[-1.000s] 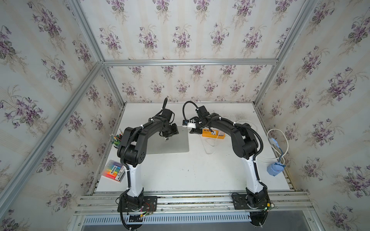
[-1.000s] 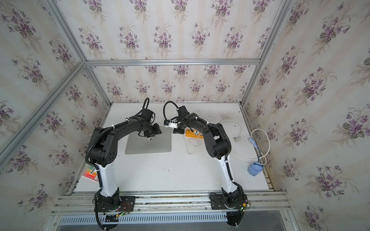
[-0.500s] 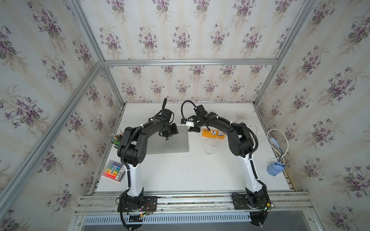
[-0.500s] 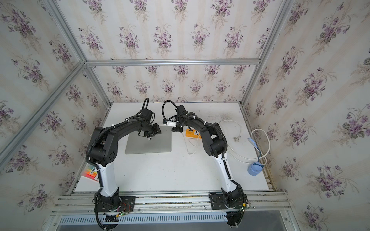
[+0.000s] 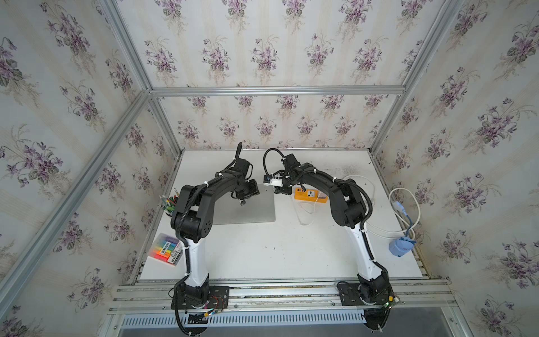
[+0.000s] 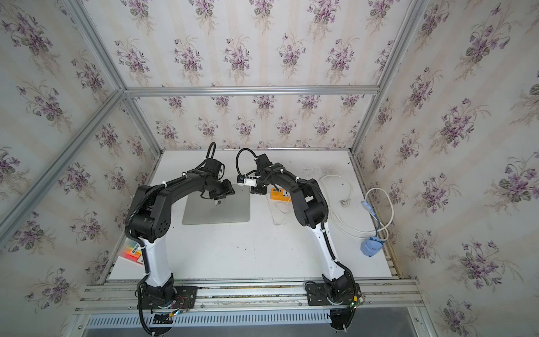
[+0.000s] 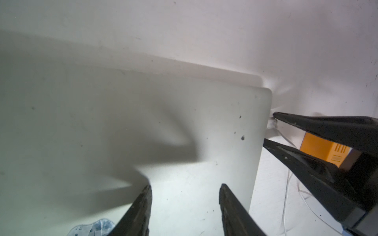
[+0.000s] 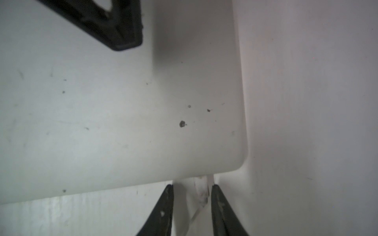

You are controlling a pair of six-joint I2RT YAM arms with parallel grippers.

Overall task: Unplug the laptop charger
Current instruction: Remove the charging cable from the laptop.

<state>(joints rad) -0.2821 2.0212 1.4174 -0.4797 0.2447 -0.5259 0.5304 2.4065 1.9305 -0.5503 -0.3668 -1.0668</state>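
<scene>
White surface (image 5: 262, 253) carries a flat silver-grey laptop (image 5: 250, 210), the laptop charger's small white connector (image 8: 201, 192) plugged into its right edge near the far corner. The right end effector (image 8: 191, 186) straddles it, jaws narrow but not pinching; the left end effector (image 7: 185, 186), half-open and empty, hovers over the lid. An off-centre pinch could slip off, or the pull could drag the laptop.

White counter (image 5: 262, 256), scuffed and speckled. The closed silver laptop (image 5: 256, 210) lies flat, left of centre, toward the far edge. An orange power strip (image 5: 309, 195) sits near its right side, and the thin white cable of the laptop charger (image 5: 304, 224) loops in front of the strip. A thick white cord (image 5: 408, 198) coils along the right edge, with a blue object (image 5: 401, 246) toward the front right corner. A marker pack (image 5: 166, 251) and a pencil cup (image 5: 169, 202) are at the left edge.
</scene>
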